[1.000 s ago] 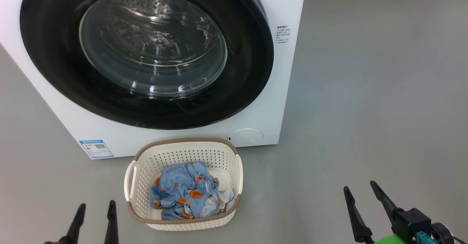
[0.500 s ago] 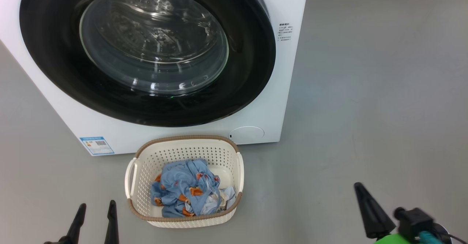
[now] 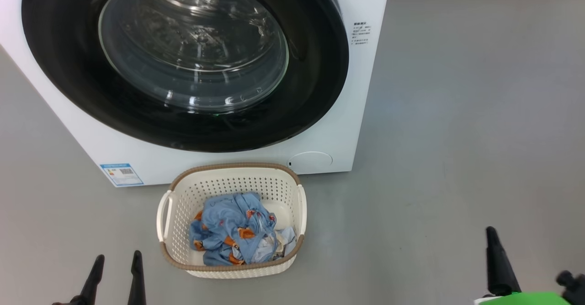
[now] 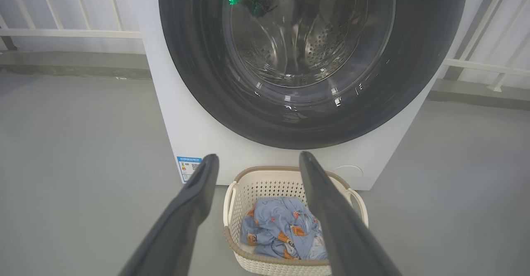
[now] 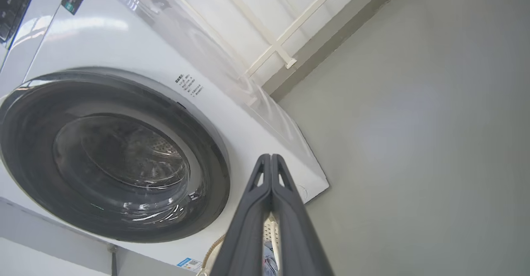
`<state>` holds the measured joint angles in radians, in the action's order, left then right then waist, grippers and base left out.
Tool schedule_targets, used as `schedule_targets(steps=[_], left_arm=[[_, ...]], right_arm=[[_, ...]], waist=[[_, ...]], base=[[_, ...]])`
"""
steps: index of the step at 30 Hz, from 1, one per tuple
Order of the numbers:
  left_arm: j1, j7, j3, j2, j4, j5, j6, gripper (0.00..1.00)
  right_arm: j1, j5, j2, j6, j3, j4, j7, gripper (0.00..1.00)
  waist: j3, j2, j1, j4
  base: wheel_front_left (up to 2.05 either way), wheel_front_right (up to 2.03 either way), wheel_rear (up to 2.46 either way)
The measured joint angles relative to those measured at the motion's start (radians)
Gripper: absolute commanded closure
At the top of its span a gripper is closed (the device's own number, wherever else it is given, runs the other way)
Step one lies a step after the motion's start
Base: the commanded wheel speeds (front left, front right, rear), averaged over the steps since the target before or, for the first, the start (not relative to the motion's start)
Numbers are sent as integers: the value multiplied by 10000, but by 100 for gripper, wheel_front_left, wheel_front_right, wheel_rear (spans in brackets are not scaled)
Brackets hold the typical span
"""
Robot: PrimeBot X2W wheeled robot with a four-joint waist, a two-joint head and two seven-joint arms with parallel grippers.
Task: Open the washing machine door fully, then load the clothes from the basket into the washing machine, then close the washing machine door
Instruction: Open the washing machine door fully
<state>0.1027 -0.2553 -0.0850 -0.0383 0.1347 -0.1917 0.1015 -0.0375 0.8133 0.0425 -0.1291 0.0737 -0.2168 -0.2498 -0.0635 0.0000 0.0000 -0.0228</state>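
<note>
The right end effector (image 3: 492,236), pinched shut on nothing at lower right, has the closed washing machine door (image 3: 315,90) up-left of it. The left end effector (image 3: 118,254) gapes wide beside the basket (image 3: 233,166) of clothes (image 3: 228,236).

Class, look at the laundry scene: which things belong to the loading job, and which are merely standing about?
Belong to the job: washing machine; washing machine door, shut; basket in front of it; clothes inside the basket; left pincer, open; right pincer, shut and empty.

Merely about: grey floor; white railing behind the machine; blue label on its front.
</note>
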Motion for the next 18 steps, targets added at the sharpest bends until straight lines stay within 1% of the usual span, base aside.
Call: schedule_targets(steps=[1, 2, 8, 12, 15, 18], left_arm=[[0, 0, -6, 0, 4, 0, 2, 0], [0, 0, -6, 0, 4, 0, 2, 0], [-8, 0, -38, 0, 6, 13, 15, 0], [-66, 0, -102, 2, 8, 46, 92, 0], [-192, 0, -173, 2, 10, 119, 115, 0], [-326, 0, -232, 2, 0, 215, 176, 0]], right_arm=[[12, 531, 0, 0, 44, -46, -2, 100], [12, 531, 0, 0, 44, -46, -2, 100], [365, 3473, 40, 2, 88, -336, -4, 100], [720, 5193, 610, 2, 184, -382, -44, 100], [1027, 6218, 1112, 2, 360, -391, -67, 100], [1405, 7062, 1471, 2, 543, -408, 182, 100]], waist=[[-22, 0, 0, 13], [-22, 0, 0, 13], [-261, 0, 0, 97], [-473, 0, 0, 188], [-670, 0, 0, 260], [-918, 0, 0, 326]], base=[[0, 0, 0], [0, 0, 0], [0, 0, 0], [0, 0, 0], [0, 0, 0], [0, 0, 0]])
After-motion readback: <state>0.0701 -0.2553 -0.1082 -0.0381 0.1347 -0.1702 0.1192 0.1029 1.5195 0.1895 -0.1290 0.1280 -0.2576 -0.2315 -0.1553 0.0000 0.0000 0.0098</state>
